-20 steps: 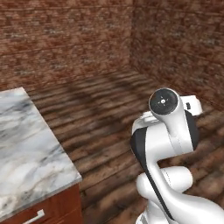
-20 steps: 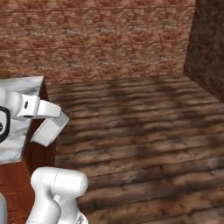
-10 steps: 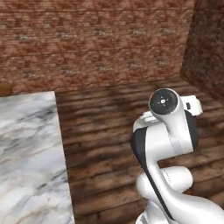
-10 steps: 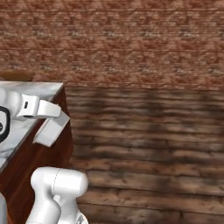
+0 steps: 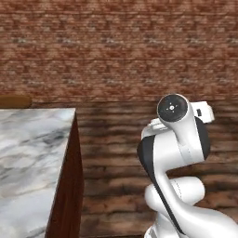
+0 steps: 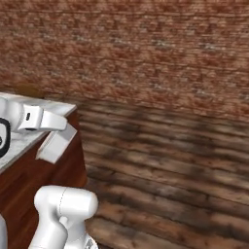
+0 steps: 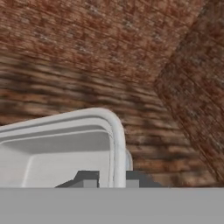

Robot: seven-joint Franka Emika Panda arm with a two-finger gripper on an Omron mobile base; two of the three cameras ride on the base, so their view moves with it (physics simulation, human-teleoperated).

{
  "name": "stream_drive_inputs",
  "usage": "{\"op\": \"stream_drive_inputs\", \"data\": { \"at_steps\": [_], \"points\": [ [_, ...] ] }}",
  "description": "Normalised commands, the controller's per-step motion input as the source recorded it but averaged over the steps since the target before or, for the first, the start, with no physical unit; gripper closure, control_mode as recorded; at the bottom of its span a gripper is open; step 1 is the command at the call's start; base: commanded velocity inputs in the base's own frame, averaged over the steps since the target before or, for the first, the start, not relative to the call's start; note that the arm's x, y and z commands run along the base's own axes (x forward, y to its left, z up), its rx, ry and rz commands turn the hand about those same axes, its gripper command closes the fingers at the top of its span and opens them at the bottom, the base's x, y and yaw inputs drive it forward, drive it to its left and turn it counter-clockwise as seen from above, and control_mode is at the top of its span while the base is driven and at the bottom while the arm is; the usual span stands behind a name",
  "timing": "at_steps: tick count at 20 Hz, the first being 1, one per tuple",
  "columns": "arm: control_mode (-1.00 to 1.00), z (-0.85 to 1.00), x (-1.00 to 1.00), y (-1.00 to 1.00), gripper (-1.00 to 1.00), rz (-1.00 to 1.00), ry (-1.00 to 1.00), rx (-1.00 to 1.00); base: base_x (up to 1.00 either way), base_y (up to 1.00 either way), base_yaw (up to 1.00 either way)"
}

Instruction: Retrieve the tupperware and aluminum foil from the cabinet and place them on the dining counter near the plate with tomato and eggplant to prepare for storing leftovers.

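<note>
My gripper (image 7: 111, 179) is shut on the tupperware (image 7: 65, 148), a shallow grey-white container whose flared rim runs between the two dark fingertips (image 7: 87, 178). From the right base camera the tupperware (image 6: 56, 144) hangs tilted under the gripper (image 6: 58, 132), in front of the red-brown side of the dining counter (image 6: 51, 106). The dining counter (image 5: 28, 153), white marble with grey veins on a red-brown base, lies at the left in the left base view. The aluminum foil, the cabinet and the plate are out of view.
A brick wall (image 5: 116, 51) closes the scene ahead, and dark wooden floor (image 6: 170, 165) stretches to the right of the counter. A brown rounded top, perhaps a stool (image 5: 14, 100), shows beyond the counter's far edge.
The base has turned, so the whole picture has shifted: the counter has slid across the views and the wall's corner has left them. The arm keeps its pose with the tupperware still held.
</note>
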Motion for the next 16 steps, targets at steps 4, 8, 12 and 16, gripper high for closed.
{"op": "stream_drive_inputs", "data": {
  "at_steps": [4,8,12,16],
  "points": [
    [1.00,0.00,0.00,0.00,1.00,0.00,0.00,0.00,1.00,-0.83,0.39],
    [1.00,0.00,0.00,0.00,1.00,0.00,0.00,0.00,1.00,-0.83,0.39],
    [1.00,0.00,0.00,0.00,1.00,0.00,0.00,0.00,1.00,-0.76,0.41],
    [1.00,0.00,0.00,0.00,1.00,0.00,0.00,0.00,1.00,-0.62,0.46]
  ]
}}
